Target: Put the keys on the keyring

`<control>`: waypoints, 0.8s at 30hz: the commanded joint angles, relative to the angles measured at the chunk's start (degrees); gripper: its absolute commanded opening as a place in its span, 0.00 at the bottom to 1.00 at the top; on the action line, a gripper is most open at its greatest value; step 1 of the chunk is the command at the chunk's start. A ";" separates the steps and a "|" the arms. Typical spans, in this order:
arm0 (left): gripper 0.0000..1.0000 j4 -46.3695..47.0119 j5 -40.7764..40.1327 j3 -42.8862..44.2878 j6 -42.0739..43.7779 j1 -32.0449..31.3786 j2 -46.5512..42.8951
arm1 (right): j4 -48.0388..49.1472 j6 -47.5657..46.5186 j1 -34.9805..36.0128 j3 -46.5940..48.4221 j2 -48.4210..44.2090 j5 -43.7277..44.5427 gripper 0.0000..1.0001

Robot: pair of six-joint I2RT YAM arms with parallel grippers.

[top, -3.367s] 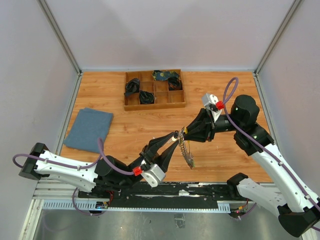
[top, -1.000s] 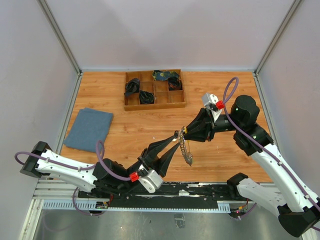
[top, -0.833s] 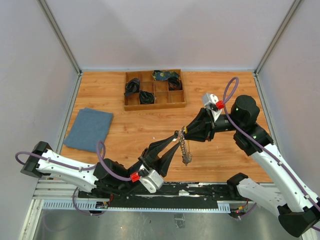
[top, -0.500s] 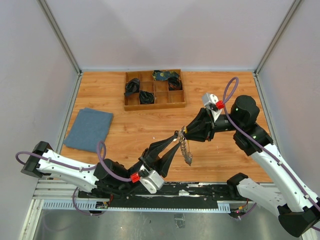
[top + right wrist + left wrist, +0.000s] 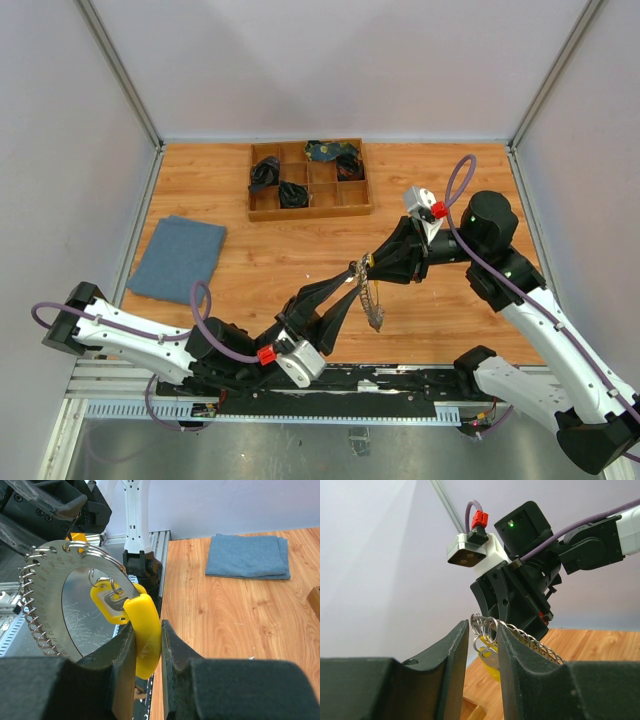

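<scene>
Nearest to me, the left tool (image 5: 483, 628) reaches up from the near-left. Its fingers stand narrow, and the thin silvery loops of the keyring (image 5: 478, 624) fill the gap between them, but I judge that it does not pinch the ring there yet. I cannot tell if a key head is caught together with it. The right tool (image 5: 148, 635) comes from the far-right and meets the left one nose to nose in the air above the desk (image 5: 260, 270). It is closed firmly on the yellow piece (image 5: 142, 615) of the ring. So the ring lies exactly between the two tools, and the left arm is nearer than the other. A curved metal band edged with coiled wire hangs under this meeting point. In the top view its long axis runs down toward the near edge, away from both tools. I think the coming move depends on this, because the band can swing freely under a ring that is held only by the right tool. The opening of the ring is hidden from me, and the right fingers cover the lower part of the yellow piece. From above, the fingertips of both tools melt into one dark shape. Farther out lie a folded blue cloth (image 5: 178, 258) on the left and a wooden tray (image 5: 310, 212) whose dark contents I cannot identify.
</scene>
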 commanded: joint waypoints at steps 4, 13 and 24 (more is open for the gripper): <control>0.35 3.45 -0.95 1.41 -0.63 -0.66 0.67 | 2.57 0.76 -0.08 -0.16 -0.49 -0.11 0.01; 0.35 4.52 -1.82 0.78 -0.47 -0.68 1.41 | 2.66 0.76 0.14 -0.15 -0.36 0.03 0.01; 0.31 7.50 -4.73 0.40 1.70 -0.60 2.58 | 2.72 0.76 0.58 -0.11 -0.31 0.30 0.01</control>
